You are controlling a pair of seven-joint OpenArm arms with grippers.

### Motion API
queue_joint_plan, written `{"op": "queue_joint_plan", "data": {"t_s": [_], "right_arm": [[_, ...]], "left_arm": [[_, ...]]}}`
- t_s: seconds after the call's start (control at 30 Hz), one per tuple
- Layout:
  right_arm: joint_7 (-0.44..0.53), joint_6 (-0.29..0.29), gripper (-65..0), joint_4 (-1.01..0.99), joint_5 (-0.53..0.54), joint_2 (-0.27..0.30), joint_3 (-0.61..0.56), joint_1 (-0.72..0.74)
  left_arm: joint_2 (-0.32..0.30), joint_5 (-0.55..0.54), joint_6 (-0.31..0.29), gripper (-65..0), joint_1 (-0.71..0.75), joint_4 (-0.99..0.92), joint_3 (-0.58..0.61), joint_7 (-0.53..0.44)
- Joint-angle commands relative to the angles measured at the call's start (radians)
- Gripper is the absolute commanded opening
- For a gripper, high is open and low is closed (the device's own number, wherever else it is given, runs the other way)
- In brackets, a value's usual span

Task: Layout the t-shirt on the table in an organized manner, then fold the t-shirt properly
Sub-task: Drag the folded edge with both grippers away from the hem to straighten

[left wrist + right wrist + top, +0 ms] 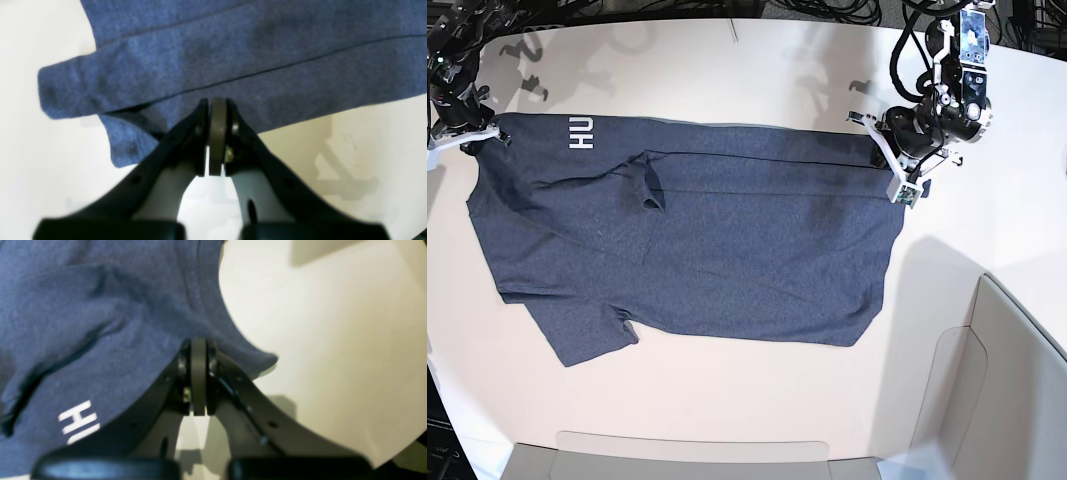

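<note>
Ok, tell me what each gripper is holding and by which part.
The left gripper is shut on the t-shirt's bottom hem edge. The right gripper is shut on its edge near the white lettering, at the neck end.

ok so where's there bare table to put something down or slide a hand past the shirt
Bare table runs wide between the t-shirt's lower edge and the table's near rim, and also right of the shirt up to the grey bin wall. A narrower strip lies beyond the shirt's far edge. It is crowded at both far corners, where the left gripper and right gripper are shut on the fabric.
</note>
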Motion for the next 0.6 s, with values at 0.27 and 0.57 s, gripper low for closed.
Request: {"op": "queue_joint_plan", "data": {"t_s": [0.27,0.57], "right_arm": [[0.027,0.008,-65.0,0.015,-0.082,0.012,0.001,0.015],[0.029,0.008,-65.0,-0.054,-0.079,0.012,0.000,0.040]], "left_arm": [[-0.011,0.125,-0.001,-65.0,-0.028,-0.108,-0.004,-0.125],[-0.014,0.125,-0.001,-65.0,-0.057,-0.217,-0.004,-0.166]]}}
